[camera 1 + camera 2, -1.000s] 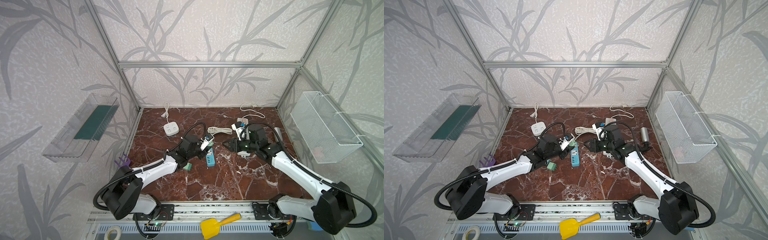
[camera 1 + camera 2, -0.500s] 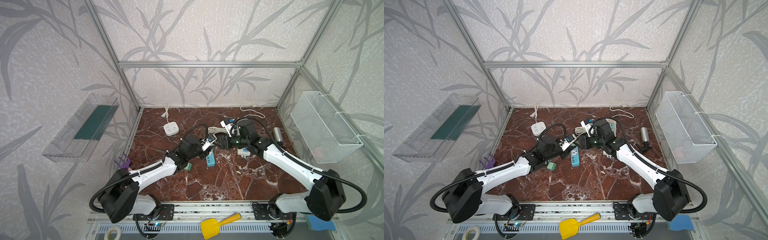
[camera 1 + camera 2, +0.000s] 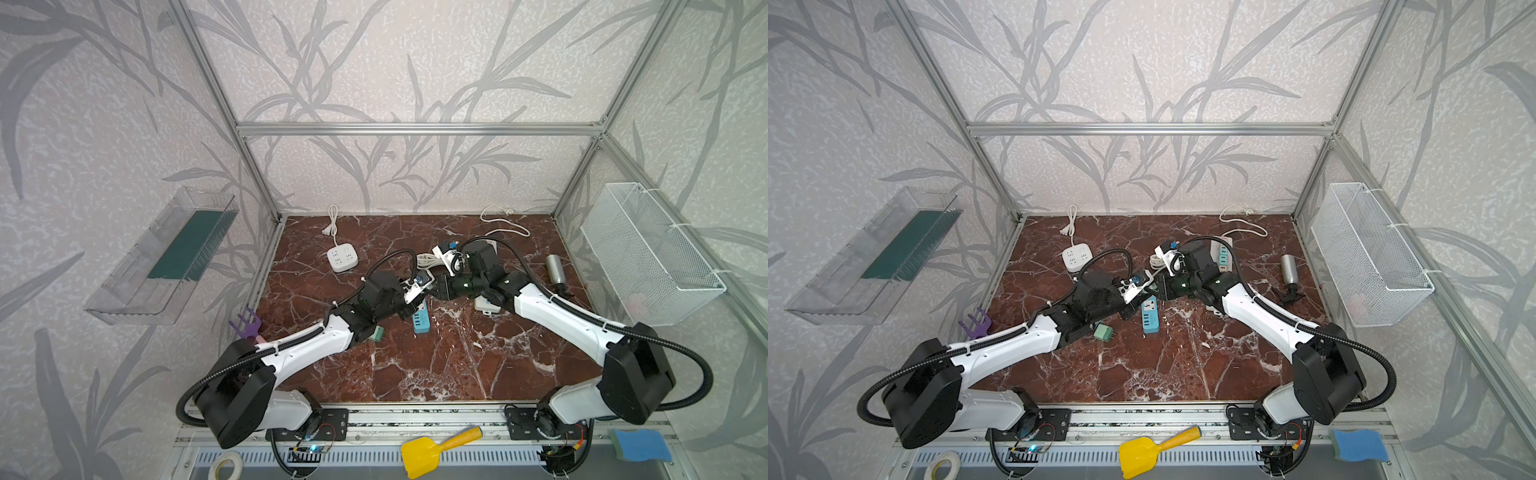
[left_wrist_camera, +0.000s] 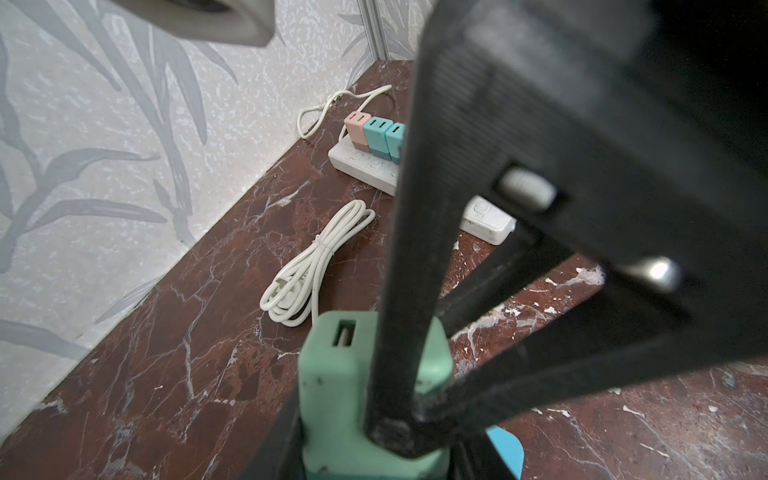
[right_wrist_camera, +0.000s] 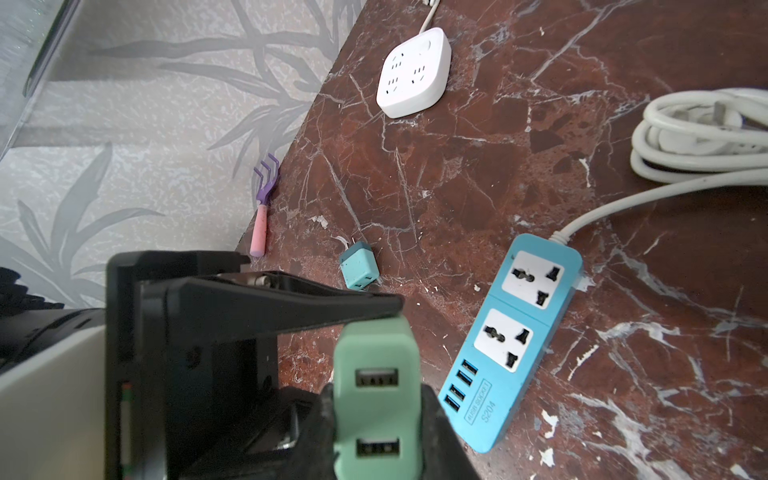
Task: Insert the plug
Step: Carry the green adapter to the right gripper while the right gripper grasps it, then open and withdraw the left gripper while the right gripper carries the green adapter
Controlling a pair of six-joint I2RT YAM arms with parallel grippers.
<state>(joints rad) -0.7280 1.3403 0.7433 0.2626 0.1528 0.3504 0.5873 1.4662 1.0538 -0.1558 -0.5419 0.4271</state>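
The green plug [image 5: 376, 353], a small adapter with two USB ports, hangs above the marble floor between both grippers. My right gripper [image 5: 376, 415] is shut on its two sides. My left gripper [image 4: 374, 449] has the plug [image 4: 332, 395] between its jaws, and one of its fingers [image 5: 291, 299] lies against the plug's end. In both top views the two grippers meet at the middle [image 3: 430, 291] [image 3: 1152, 291] and hide the plug. The blue power strip [image 5: 519, 332] [image 3: 420, 322] lies flat just below them, its sockets facing up.
A second teal plug [image 5: 359, 268] lies loose on the floor. A white square socket [image 3: 342, 258] sits at the back left. A white strip [image 4: 361, 170] holding several plugs lies beside a coiled cord [image 4: 307, 262]. There is a purple fork [image 3: 246, 326] and a silver cylinder [image 3: 555, 268].
My right gripper has swung left to meet the left one and closed on the green plug. The left arm has stayed about where it was, with the plug.
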